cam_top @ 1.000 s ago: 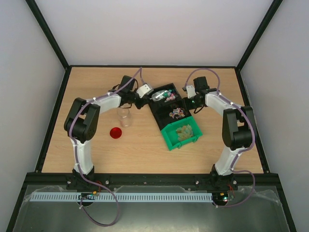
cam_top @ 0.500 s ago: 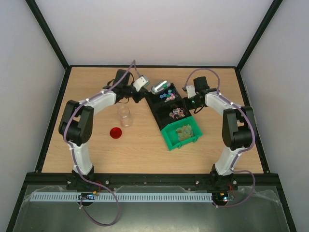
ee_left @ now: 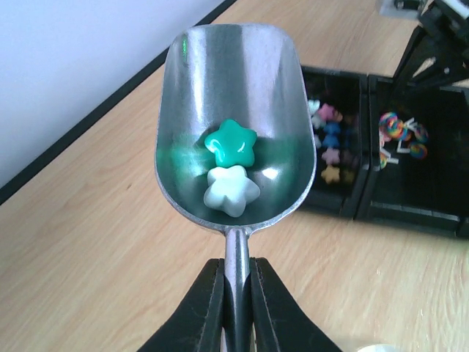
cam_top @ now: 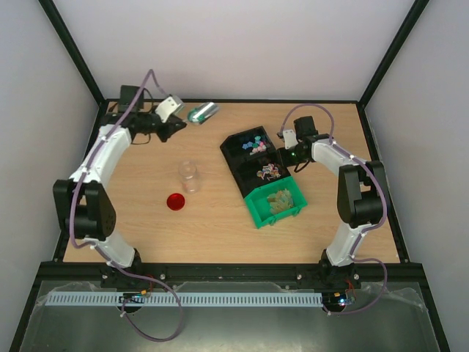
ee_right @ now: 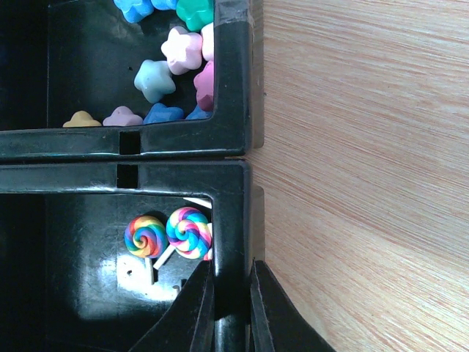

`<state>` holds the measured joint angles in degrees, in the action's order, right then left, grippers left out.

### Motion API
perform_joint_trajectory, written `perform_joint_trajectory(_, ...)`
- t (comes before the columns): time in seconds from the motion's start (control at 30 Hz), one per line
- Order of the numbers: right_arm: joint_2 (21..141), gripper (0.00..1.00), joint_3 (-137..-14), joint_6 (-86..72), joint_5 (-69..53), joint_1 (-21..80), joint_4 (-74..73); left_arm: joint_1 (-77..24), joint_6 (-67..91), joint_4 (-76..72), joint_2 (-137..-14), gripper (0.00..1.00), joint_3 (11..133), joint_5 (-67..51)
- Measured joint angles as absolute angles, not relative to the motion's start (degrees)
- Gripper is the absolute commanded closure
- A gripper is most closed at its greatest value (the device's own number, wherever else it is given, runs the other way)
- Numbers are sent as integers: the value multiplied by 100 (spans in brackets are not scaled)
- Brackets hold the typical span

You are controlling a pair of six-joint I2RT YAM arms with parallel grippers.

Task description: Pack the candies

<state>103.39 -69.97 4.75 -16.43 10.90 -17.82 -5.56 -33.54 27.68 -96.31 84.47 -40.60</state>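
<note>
Candies [ee_left: 231, 165], one green star and one pale, lie in the silver metal scoop [ee_left: 233, 81] ahead of our left pincer [ee_left: 236, 293], clenched on its handle, so we should carry it level to the clear jar [cam_top: 189, 177] while our right pincer [ee_right: 229, 293] clamps the black bin wall [ee_right: 233, 88].

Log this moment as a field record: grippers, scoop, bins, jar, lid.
left gripper: shut on scoop handle
scoop load: green star candy and white star candy
right gripper: shut on lollipop bin wall
star bin: pastel star candies
green bin: pale tan sweets
jar: clear, upright
red lid: on table beside jar, apart
</note>
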Motion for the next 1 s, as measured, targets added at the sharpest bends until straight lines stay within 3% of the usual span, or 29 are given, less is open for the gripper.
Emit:
perform_joint_trajectory(0.5, 10342, 99, -6997, 609, -1940, 1090, -1837, 1024, -5981, 5728, -7771, 98, 7456, -4069)
perform_joint_trajectory(1.0, 10383, 99, -6997, 919, -2292, 1129, -1986, 1144, -7144, 6855, -7122, 98, 7131, -3371)
